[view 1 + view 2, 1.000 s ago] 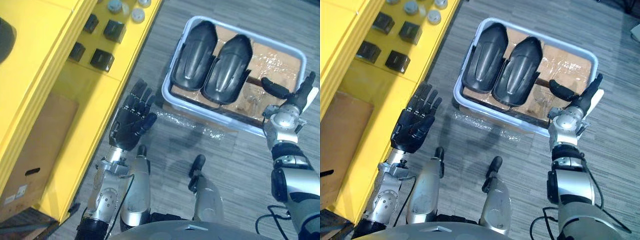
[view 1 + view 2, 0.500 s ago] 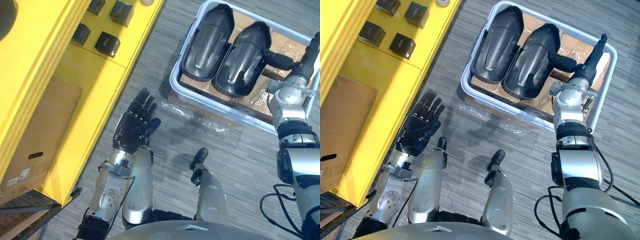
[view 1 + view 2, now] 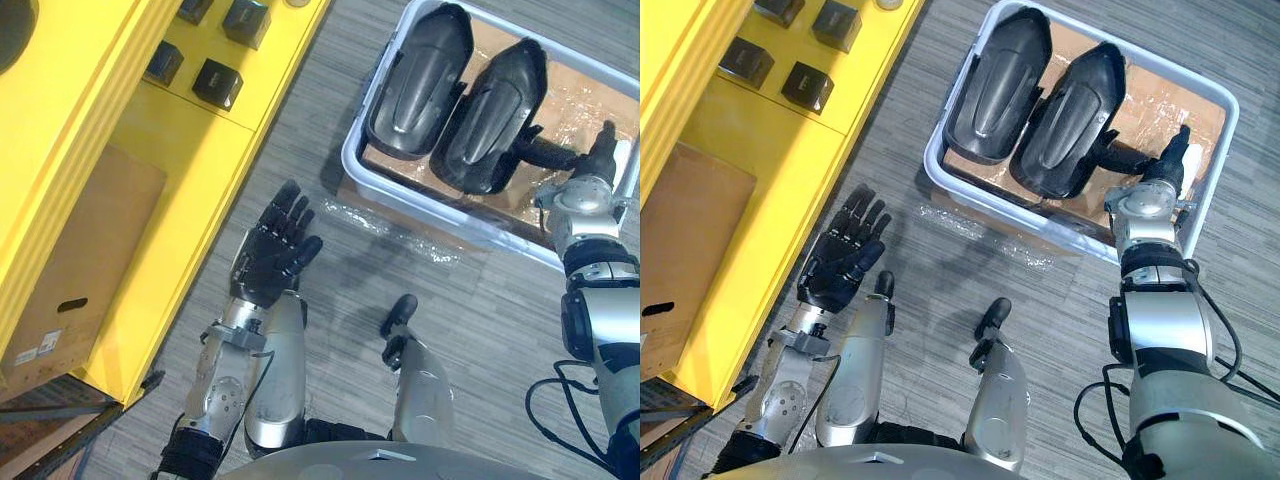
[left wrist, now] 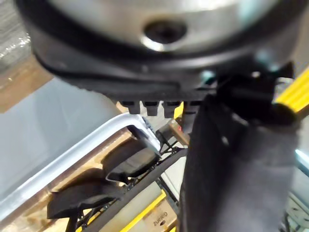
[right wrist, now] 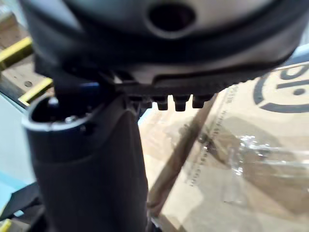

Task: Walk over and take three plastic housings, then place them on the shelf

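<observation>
- Two dark housings lie side by side in a pale bin [image 3: 348, 165] on the grey floor, far and to the right.
- The left housing [image 3: 420, 80] and the right housing [image 3: 490, 120] have a narrow gap between their long sides, hollow side down, on cardboard boxes [image 3: 590, 95] that fill the bin.
- The right hand [image 3: 602, 152] is over the bin's right part, just right of the right housing.
- Its fingers are straight and point far, and its thumb [image 3: 1122, 160] sticks out left to that housing's right edge. I cannot tell if the thumb touches it. The hand holds nothing.
- The left hand [image 3: 270, 250] hangs over the floor, near and left of the bin, close to the shelf. Its fingers are spread wide and it is empty.
- The yellow shelf [image 3: 110, 130] runs along the left, with small dark blocks [image 3: 217, 83] on its far part.
- A cardboard box [image 3: 70, 260] sits low in the shelf, at the near left.
- A strip of clear film [image 3: 400, 225] lies on the floor along the bin's near side.
</observation>
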Tool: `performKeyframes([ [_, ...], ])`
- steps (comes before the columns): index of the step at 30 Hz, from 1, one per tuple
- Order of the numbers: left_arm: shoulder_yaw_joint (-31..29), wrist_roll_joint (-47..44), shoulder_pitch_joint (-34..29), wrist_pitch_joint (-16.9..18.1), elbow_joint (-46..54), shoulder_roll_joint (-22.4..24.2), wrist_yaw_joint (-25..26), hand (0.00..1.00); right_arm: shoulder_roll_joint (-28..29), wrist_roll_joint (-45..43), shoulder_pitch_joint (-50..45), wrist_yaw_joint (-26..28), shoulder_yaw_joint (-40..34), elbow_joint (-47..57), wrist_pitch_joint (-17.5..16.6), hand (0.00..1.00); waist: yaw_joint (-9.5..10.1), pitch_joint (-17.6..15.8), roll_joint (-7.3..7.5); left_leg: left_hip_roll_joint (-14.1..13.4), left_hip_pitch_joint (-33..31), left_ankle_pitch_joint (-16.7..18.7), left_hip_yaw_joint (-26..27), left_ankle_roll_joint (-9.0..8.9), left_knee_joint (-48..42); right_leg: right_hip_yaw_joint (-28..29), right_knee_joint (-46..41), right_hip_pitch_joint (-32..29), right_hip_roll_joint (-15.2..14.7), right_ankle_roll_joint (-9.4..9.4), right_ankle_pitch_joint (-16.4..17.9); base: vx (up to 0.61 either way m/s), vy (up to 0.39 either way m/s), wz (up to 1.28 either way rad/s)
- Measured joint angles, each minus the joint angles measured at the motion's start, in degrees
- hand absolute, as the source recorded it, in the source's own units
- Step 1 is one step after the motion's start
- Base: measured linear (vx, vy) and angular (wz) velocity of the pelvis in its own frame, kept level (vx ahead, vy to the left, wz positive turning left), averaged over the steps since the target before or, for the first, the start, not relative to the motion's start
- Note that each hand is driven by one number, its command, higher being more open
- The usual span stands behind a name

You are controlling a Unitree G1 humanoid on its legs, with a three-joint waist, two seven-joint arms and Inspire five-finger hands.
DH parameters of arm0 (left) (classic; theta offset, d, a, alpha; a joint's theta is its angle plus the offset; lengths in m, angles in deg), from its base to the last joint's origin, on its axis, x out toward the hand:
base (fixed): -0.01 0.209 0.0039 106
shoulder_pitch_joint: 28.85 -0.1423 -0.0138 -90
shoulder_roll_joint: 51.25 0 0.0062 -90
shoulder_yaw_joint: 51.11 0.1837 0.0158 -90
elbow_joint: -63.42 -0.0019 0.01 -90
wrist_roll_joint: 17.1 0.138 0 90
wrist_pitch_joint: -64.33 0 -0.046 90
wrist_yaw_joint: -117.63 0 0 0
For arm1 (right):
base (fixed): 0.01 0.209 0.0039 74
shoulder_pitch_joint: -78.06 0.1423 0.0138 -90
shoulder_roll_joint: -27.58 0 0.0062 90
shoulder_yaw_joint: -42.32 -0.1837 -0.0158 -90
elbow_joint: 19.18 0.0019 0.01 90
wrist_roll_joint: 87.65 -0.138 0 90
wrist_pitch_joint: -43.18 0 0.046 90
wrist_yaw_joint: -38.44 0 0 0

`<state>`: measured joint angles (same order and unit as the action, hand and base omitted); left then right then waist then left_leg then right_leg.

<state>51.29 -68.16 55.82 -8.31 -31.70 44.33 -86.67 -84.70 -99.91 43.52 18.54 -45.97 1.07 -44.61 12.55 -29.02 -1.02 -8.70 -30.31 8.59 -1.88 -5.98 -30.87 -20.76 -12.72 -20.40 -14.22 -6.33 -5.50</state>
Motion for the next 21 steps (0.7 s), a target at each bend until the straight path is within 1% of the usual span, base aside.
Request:
performKeyframes([
  [2, 0.22, -0.01, 0.59, 0.0, -0.83, 0.0, 0.56, 1.0, -0.56, 0.08, 0.7, 1.57, 0.02, -0.4, 0.37, 0.0, 0.19, -0.57, 0.17, -0.38, -0.54, -0.15, -0.46, -0.25, -0.23, -0.43, 0.12, -0.17, 0.45, 0.05, -0.01, 0.01, -0.006, 0.02],
  [7, 0.19, 0.03, 1.23, -0.02, -1.86, -0.36, 1.14, 1.0, -4.34, 0.29, 1.49, 4.56, 0.22, -2.23, 2.18, 0.0, 0.9, -0.62, 0.23, -1.14, -1.19, -0.03, -1.16, -0.55, -0.81, -0.91, 0.55, -0.03, 1.49, 0.19, -0.08, 0.0, 0.0, 0.0],
  [12, -0.26, 0.07, 1.48, -0.02, -2.27, -1.39, 1.68, 1.0, -4.49, 1.29, 1.54, 6.09, 1.09, -3.33, 3.92, 0.0, 1.09, -0.62, 0.23, -2.17, -0.99, 0.2, -1.62, -0.95, -0.83, -1.23, 0.85, 0.6, 2.64, 0.84, 0.16, 0.0, -0.013, -0.03],
  [14, -0.47, 0.08, 1.42, -0.02, -2.28, -1.58, 1.67, 1.0, -3.49, 1.44, 1.52, 5.98, 0.84, -4.0, 5.52, 0.0, 1.47, -0.63, 0.24, -2.71, -0.9, 0.26, -1.66, -1.13, -0.9, -1.22, 0.85, 0.77, 3.16, 1.01, 0.26, 0.0, -0.031, -0.03],
  [17, -1.07, 0.08, 1.15, -0.21, -2.28, -1.76, 1.64, 1.0, -1.63, 2.78, 0.99, 4.91, -0.05, -3.8, 6.33, 0.0, 1.58, -0.7, 0.37, -3.17, 0.01, 0.35, -1.94, -1.32, -0.9, -1.29, 0.85, 1.77, 3.63, 1.24, 0.42, 0.0, 0.0, 0.0],
  [19, -2.09, 0.07, 0.87, -0.29, -2.16, -2.08, 1.24, 1.0, -0.2, 2.98, 0.87, 2.39, -1.04, -1.86, 7.42, 0.0, 1.72, -0.7, 0.39, -3.7, 1.38, 0.64, -1.79, -1.56, -0.92, -1.23, 0.9, 3.15, 4.04, 1.48, 0.59, 0.01, -0.011, -0.04],
  [20, -2.33, 0.06, 0.89, -0.3, -1.95, -2.7, 0.88, 1.0, 0.12, 3.23, 0.68, 1.22, -1.02, -1.25, 8.82, 0.0, 2.29, -0.7, 0.56, -4.03, 2.02, 0.8, -1.79, -1.72, -0.9, -1.17, 0.97, 3.69, 4.4, 1.63, 0.72, 0.0, -0.016, -0.04],
  [21, -2.34, 0.05, 0.87, -0.34, -1.64, -3.08, 0.72, 1.0, 0.12, 3.68, 0.54, 0.78, -1.04, -1.24, 9.49, 0.0, 2.65, -0.75, 0.64, -4.13, 2.27, 0.83, -1.8, -1.76, -0.85, -1.16, 0.97, 3.86, 4.5, 1.74, 0.79, 0.0, -0.024, -0.04],
])
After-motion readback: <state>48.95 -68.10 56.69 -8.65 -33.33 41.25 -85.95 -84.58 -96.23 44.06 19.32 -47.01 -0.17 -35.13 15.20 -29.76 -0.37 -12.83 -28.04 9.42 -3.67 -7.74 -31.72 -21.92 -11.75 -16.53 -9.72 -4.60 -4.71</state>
